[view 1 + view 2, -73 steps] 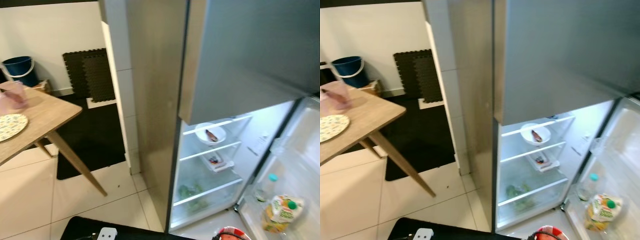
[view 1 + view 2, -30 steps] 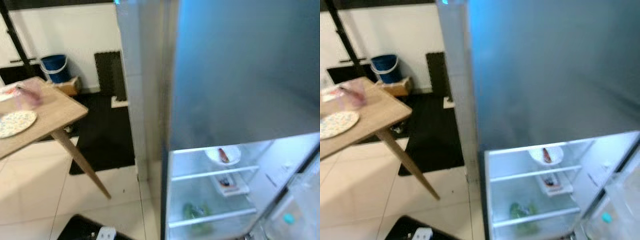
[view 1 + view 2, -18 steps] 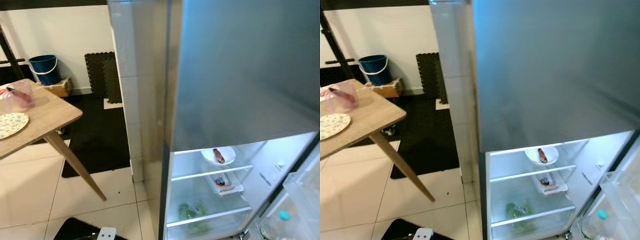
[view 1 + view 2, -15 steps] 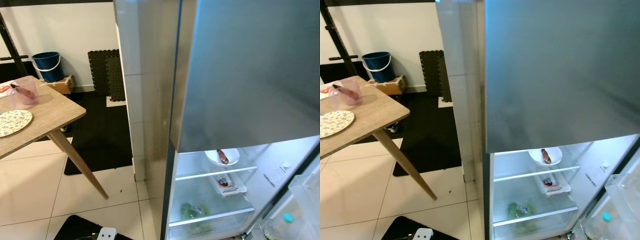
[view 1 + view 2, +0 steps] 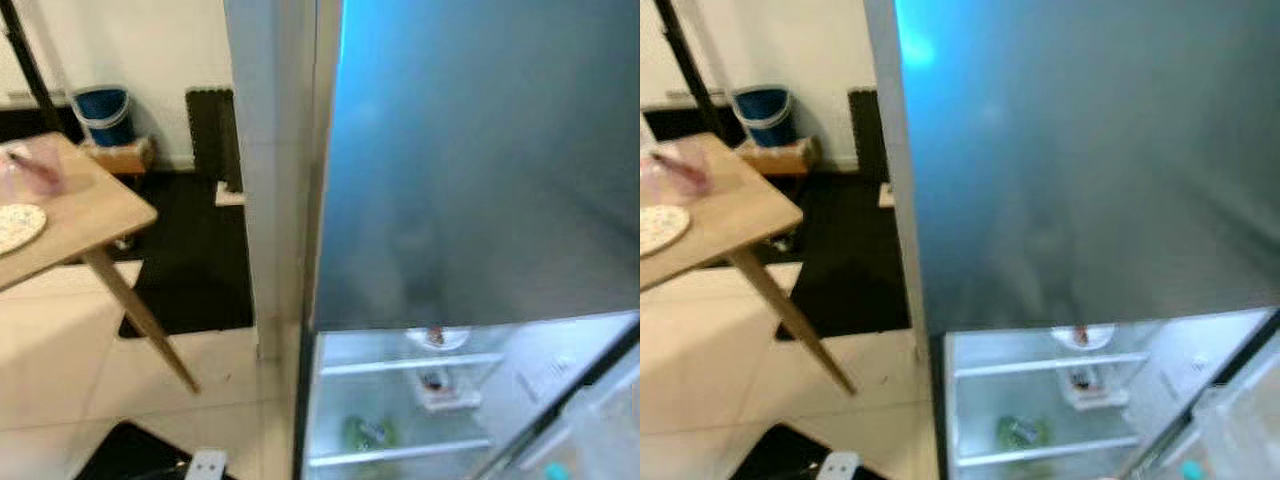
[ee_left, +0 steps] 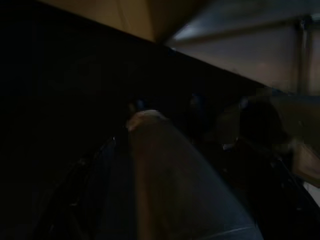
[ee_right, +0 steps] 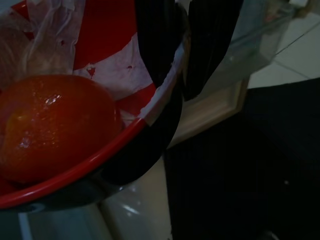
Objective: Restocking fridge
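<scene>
The fridge [image 5: 470,150] stands tall before me, its steel upper door shut and its lower compartment [image 5: 400,400] open and lit. On the top shelf inside sits a white plate [image 5: 437,338] with a small item on it; a tray [image 5: 440,390] lies on the shelf below, and greens [image 5: 365,433] lower still, with bare shelf beside each. The lower door [image 5: 1230,420] swings out on my right, its clear bins at the edge of view. To my left, tiled floor [image 5: 60,340] lies open up to a wooden tabletop [image 5: 70,215], whose corner juts toward the fridge. My right gripper [image 7: 182,45] is clamped on the rim of a red bowl [image 7: 125,125] holding a tomato [image 7: 52,125] and clear plastic wrap [image 7: 45,35]. My left wrist view is very dark; I cannot tell that gripper's state.
</scene>
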`<state>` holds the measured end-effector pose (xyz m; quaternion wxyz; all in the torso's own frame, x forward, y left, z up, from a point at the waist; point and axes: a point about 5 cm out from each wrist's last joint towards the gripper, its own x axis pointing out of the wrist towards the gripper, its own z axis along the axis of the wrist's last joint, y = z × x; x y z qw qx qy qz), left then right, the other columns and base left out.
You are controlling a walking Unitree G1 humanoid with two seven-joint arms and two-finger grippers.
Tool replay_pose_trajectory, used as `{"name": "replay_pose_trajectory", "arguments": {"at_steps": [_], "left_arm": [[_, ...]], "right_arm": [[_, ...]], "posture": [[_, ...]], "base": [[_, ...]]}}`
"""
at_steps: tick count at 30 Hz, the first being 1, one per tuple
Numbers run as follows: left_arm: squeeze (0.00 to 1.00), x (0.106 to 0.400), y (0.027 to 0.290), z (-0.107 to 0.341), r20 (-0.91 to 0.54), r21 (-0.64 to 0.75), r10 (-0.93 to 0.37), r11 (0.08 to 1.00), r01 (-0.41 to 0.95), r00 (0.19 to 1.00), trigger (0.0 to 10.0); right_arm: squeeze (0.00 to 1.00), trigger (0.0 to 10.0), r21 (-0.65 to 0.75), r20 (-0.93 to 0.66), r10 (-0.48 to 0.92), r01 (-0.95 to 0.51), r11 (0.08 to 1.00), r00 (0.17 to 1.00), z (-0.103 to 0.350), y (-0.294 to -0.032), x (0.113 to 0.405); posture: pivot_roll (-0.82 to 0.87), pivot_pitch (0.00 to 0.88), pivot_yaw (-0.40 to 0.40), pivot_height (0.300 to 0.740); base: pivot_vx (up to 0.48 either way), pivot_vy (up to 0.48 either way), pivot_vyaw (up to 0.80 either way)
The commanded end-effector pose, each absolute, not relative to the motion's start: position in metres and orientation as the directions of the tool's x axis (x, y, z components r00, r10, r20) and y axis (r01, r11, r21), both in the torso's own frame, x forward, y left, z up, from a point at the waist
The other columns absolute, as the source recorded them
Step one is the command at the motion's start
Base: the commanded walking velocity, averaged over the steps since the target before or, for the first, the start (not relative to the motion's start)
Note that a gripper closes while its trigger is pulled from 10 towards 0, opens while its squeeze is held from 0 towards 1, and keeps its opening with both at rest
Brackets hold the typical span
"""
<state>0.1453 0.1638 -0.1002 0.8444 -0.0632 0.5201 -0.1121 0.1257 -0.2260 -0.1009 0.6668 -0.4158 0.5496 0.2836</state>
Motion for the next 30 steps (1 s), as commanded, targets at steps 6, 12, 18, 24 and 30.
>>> {"name": "replay_pose_trajectory", "arguments": {"at_steps": [6, 12, 18, 24, 30], "left_arm": [[0.00, 0.144, 0.162, -0.101, -0.866, -0.228, -0.263, 0.964, 0.134, 0.425, 10.0], [0.00, 0.143, 0.161, -0.101, -0.865, -0.235, -0.274, 0.961, 0.144, 0.419, 10.0], [0.00, 0.144, 0.163, -0.101, -0.867, -0.219, -0.252, 0.968, 0.126, 0.430, 10.0], [0.00, 0.144, 0.163, -0.101, -0.867, -0.218, -0.250, 0.968, 0.124, 0.431, 10.0], [0.00, 0.144, 0.163, -0.101, -0.867, -0.217, -0.248, 0.969, 0.121, 0.433, 10.0]], "right_arm": [[0.00, 10.0, -0.247, -0.968, -0.078, -0.840, 0.483, 0.240, -0.100, -0.227, 0.128], [0.00, 10.0, -0.251, -0.967, -0.075, -0.844, 0.473, 0.245, -0.099, -0.227, 0.130], [0.00, 10.0, -0.280, -0.955, -0.042, -0.851, 0.444, 0.292, -0.096, -0.220, 0.143], [0.00, 10.0, -0.312, -0.942, -0.016, -0.859, 0.406, 0.335, -0.091, -0.213, 0.159], [0.00, 10.0, -0.354, -0.923, 0.019, -0.867, 0.351, 0.385, -0.081, -0.205, 0.183]], "posture": [[-0.06, 0.000, 0.001, 0.740], [-0.06, 0.000, 0.002, 0.740], [-0.06, 0.000, 0.002, 0.740], [-0.06, 0.000, 0.003, 0.740], [-0.06, 0.000, 0.002, 0.740]], "base": [[0.000, 0.000, 0.00], [0.000, -0.446, 0.00], [0.000, -0.059, 0.00], [0.000, 0.000, 0.00], [0.000, 0.000, 0.00]]}}
